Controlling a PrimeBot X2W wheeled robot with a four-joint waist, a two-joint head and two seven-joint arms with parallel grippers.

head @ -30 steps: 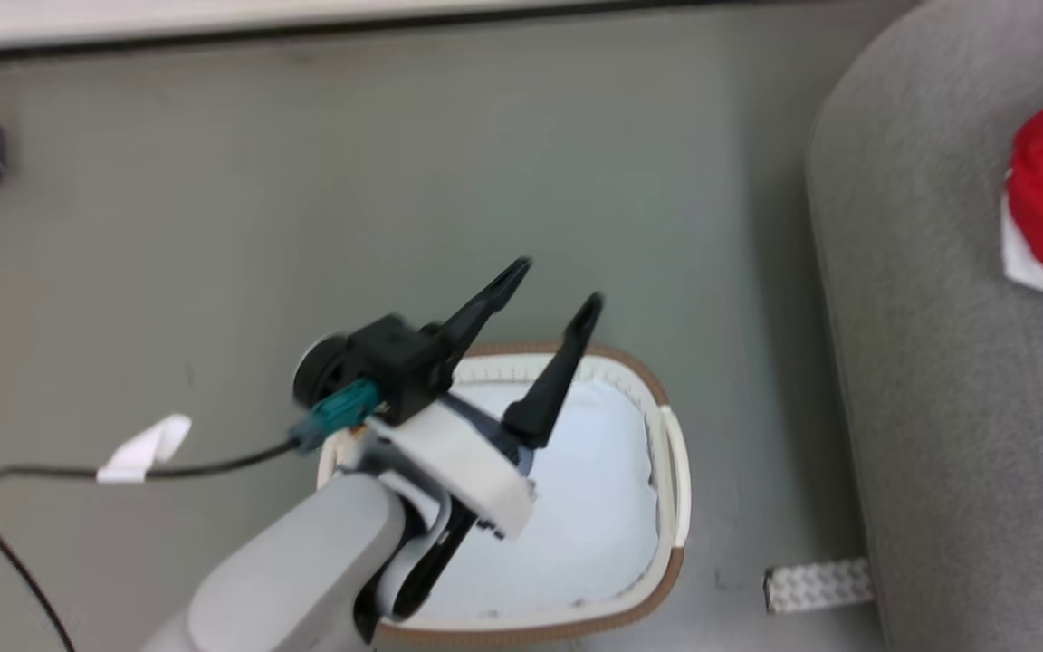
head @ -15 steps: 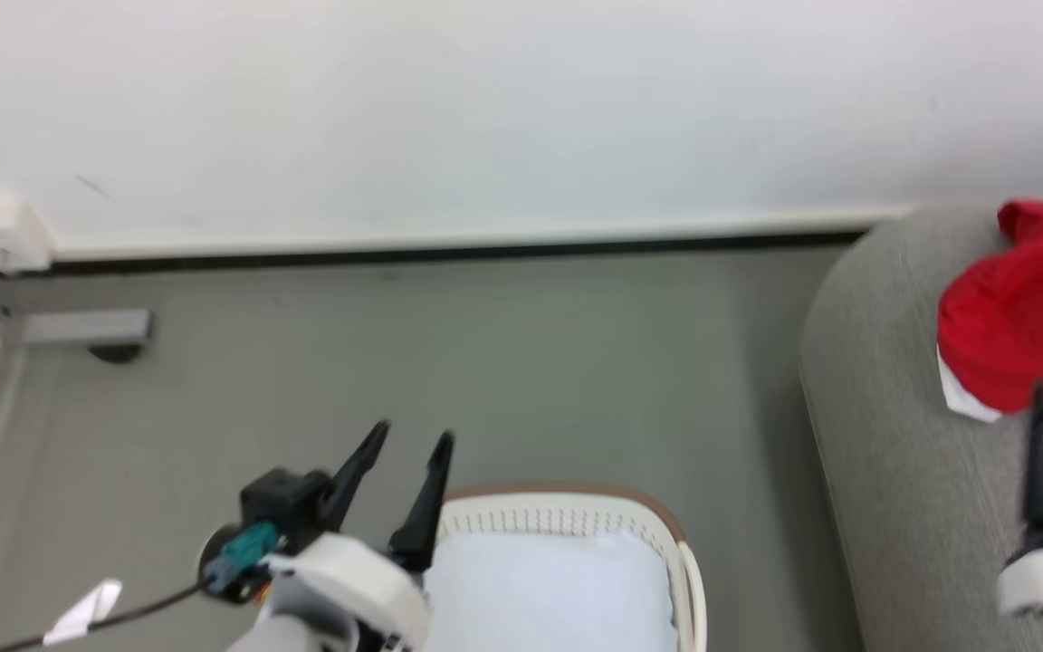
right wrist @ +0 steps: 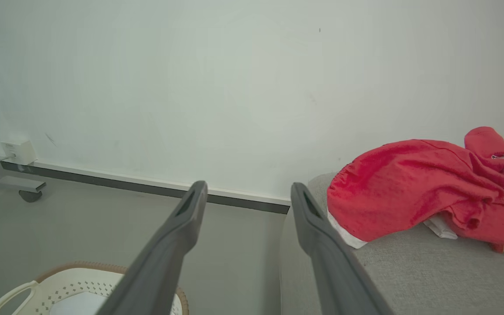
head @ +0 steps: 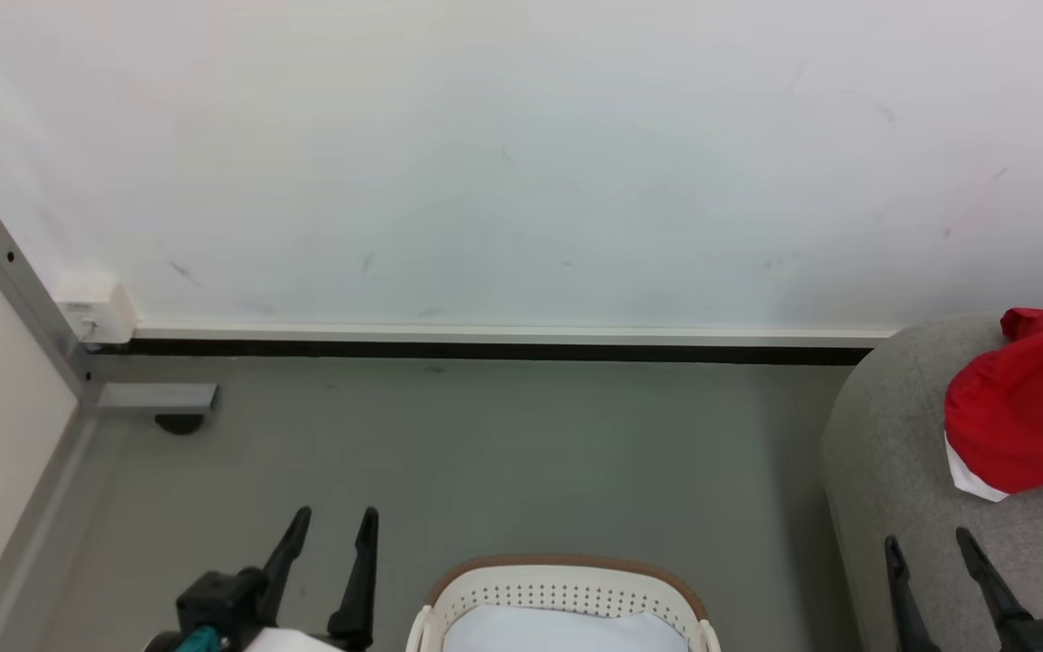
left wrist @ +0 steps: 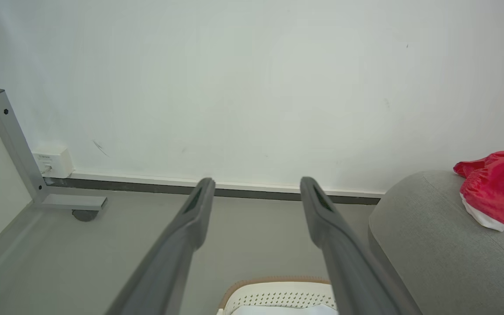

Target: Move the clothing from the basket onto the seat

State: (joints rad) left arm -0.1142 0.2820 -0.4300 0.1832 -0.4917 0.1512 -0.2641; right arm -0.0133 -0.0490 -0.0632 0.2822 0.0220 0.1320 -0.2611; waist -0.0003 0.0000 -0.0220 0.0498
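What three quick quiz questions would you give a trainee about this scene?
1. True or false: the red clothing lies on the grey seat.
2. The left gripper is: A) open and empty, B) shut on clothing, C) shut on the basket rim.
3. Fill in: the basket stands on the ___, beside the seat.

Key: 1 true; 2 A; 3 floor.
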